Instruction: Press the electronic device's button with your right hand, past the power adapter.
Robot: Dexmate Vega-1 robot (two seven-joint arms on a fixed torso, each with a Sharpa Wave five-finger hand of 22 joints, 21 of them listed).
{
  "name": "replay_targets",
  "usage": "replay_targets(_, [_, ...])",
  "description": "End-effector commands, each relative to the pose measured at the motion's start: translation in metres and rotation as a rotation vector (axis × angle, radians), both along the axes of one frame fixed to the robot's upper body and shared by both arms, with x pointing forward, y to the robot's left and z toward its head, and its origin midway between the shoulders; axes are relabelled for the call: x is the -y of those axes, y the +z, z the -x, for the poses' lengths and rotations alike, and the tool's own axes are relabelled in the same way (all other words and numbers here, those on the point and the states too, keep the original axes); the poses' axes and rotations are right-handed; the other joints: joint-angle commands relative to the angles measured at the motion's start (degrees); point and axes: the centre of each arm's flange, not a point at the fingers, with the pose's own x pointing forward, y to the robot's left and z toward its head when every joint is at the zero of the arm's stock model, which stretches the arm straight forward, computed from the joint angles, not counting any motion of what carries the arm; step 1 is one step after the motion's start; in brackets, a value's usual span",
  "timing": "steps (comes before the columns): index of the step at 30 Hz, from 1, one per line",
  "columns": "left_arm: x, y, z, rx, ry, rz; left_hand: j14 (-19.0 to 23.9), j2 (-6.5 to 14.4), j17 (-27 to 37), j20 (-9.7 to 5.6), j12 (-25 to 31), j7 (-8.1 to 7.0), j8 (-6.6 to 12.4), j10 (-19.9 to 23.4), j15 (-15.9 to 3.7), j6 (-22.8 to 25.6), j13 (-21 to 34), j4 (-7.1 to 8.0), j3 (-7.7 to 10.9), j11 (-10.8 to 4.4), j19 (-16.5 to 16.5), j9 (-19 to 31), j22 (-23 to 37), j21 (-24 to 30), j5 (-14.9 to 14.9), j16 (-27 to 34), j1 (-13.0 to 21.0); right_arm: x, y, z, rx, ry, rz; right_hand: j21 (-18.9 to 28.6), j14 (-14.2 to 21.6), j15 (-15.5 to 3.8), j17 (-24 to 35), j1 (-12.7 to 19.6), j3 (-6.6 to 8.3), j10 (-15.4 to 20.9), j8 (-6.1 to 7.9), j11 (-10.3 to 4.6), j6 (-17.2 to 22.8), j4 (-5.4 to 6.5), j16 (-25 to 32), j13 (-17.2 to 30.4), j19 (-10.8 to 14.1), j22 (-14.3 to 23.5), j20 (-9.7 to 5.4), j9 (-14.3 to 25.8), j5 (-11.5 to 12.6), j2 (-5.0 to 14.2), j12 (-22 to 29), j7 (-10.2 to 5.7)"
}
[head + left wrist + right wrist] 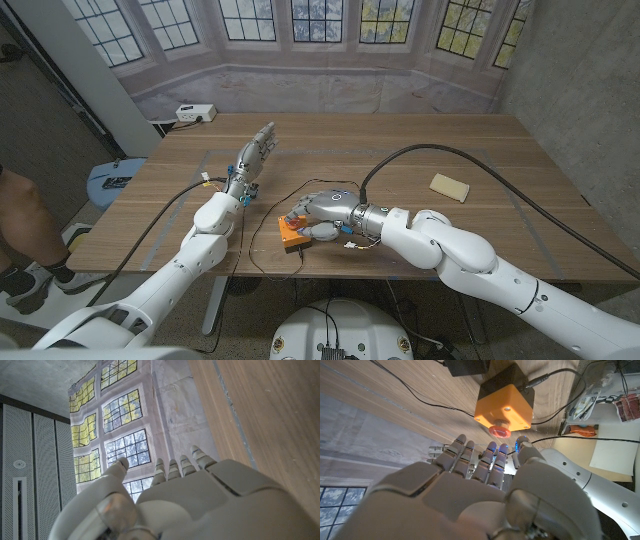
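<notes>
The electronic device is a small orange box (291,236) (505,402) near the table's front edge, with a red button (500,431) on one face. A thin black cable plugs into it. A black power adapter (467,366) lies just beyond the box in the right wrist view. My right hand (322,210) (470,495) is right beside the box, holding nothing. Its fingers are stretched toward the button and their tips are very close to it; I cannot tell if they touch. My left hand (255,152) (190,500) is raised above the table's left side with its fingers straight and apart.
A pale yellow block (450,186) lies on the wooden table (420,150) at the right. Thin black cables loop over the table's middle and front. A white power strip (195,113) sits at the far left corner. A person's leg (25,230) shows at the left edge.
</notes>
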Motion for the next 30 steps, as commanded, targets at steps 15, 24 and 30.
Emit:
replay_targets(15, [-0.0003,-0.0024,0.0016,0.003,0.001,0.011,0.1,-0.1,0.2,0.07,0.3,0.16,0.16,0.4,0.38,0.6,0.0,-0.39,0.51,-0.05,0.3,0.3,0.3,0.4,0.0,0.2,-0.5,0.0013,-0.0063,-0.0043,0.011,-0.01,0.004,0.1,1.4,-3.4,0.3,1.1,-0.12,0.9,0.12,-0.33,0.6,0.2,0.3,0.1,0.0,0.1,-1.4,0.1,-0.1,0.36,0.2,-0.33])
replay_targets(24, [0.0007,-0.002,0.0007,0.005,-0.004,0.013,0.2,-0.1,0.2,0.08,0.3,0.18,0.25,0.5,0.43,0.9,0.0,-0.46,0.62,0.04,0.3,0.3,0.3,0.4,0.0,0.2,-0.6,-0.0011,-0.0084,-0.0042,0.006,-0.026,0.012,0.1,1.4,-3.56,0.4,1.2,-0.2,0.9,0.1,-0.29,0.6,0.25,0.3,0.1,0.0,0.1,-1.55,0.1,-0.2,0.43,0.1,-0.06])
replay_targets(30, [0.0004,0.0012,0.0009,0.011,-0.017,0.02,0.3,-0.1,0.2,0.09,0.3,0.2,0.27,0.5,0.63,1.0,0.0,-0.49,0.67,0.04,0.4,0.3,0.3,0.4,0.0,0.2,-0.6,-0.0016,-0.0084,-0.0054,0.005,-0.03,0.013,0.1,1.5,-3.54,0.4,1.3,-0.2,0.9,0.07,-0.25,0.5,0.28,0.4,0.1,0.0,0.1,-1.51,0.1,-0.2,0.53,0.1,0.12])
